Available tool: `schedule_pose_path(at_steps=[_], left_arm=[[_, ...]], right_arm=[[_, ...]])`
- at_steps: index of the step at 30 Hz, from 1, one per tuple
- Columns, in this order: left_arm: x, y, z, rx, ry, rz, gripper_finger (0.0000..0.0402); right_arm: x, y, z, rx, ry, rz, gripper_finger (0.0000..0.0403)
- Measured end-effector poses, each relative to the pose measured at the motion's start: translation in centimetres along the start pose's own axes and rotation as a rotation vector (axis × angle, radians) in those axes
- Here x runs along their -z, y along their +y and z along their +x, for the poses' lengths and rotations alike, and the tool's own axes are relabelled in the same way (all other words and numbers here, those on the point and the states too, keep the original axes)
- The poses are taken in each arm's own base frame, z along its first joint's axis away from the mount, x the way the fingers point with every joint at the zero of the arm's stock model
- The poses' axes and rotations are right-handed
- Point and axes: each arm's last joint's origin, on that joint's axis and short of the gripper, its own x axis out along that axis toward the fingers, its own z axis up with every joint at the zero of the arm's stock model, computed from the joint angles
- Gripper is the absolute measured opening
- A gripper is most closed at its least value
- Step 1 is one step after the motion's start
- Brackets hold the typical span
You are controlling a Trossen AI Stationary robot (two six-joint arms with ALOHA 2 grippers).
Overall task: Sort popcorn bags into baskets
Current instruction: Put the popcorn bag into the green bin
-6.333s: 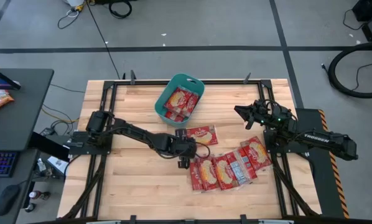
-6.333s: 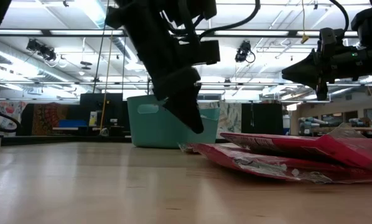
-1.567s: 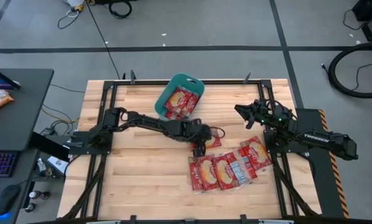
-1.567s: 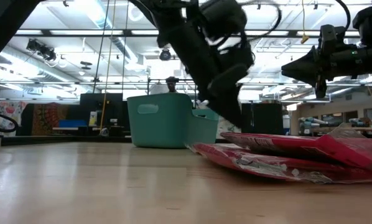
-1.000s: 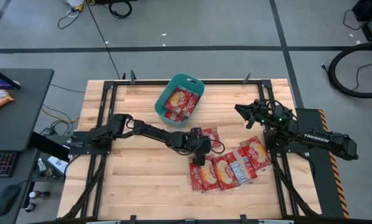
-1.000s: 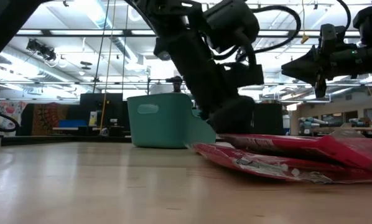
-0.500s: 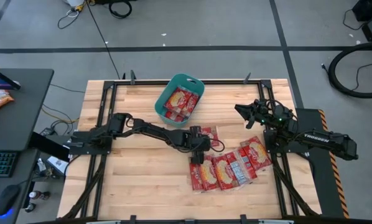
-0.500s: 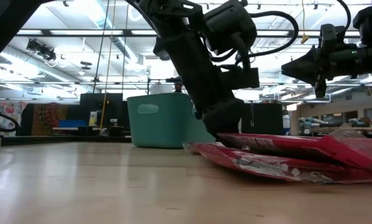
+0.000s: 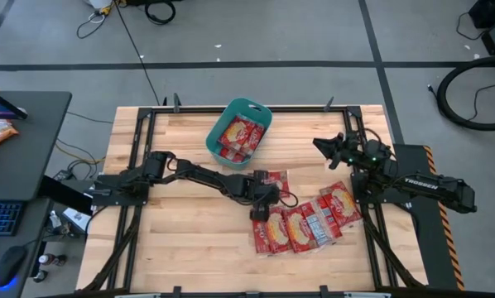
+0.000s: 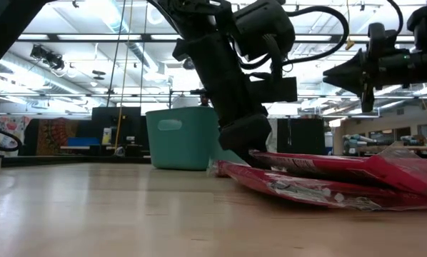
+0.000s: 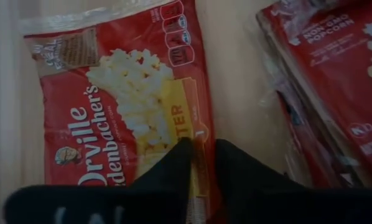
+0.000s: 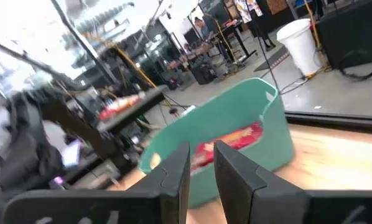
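With the left gripper (image 9: 261,209) pinched narrow on the edge of the popcorn bag (image 11: 120,106) lying at 5 o'clock from the basket (image 9: 238,130), you risk the slick film slipping free or dragging the nearby neighbour bag (image 9: 270,231) during lift.

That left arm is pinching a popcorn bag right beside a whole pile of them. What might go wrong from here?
The left gripper grips only the edge of the loose bag, with its jaws nearly shut, so the bag may slip out when lifted. The pile lies close beside it, so a neighbour might get dragged along. The basket already holds bags, so this one may land crooked.
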Motion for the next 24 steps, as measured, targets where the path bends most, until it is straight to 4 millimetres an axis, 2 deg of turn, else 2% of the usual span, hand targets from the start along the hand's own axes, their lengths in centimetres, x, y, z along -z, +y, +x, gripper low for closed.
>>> schedule_pose_path(at_steps=[3,7,16,24], left_arm=[[0.0,0.0,0.0,0.002,-0.003,0.003,0.0041],[0.0,0.0,0.1,0.002,-0.008,0.019,0.0007],[-0.2,-0.7,-0.2,-0.061,-0.015,0.070,0.0003],[-0.3,-0.6,-0.2,-0.046,-0.023,0.058,0.0002]], right_arm=[[-0.7,0.6,0.1,-0.056,-0.031,-0.009,0.0077],[-0.6,0.9,0.7,-0.038,0.130,-0.038,0.0077],[2.3,-0.6,2.8,0.124,0.507,-0.030,0.0077],[4.5,-1.5,4.1,0.129,0.655,0.026,0.0077]])
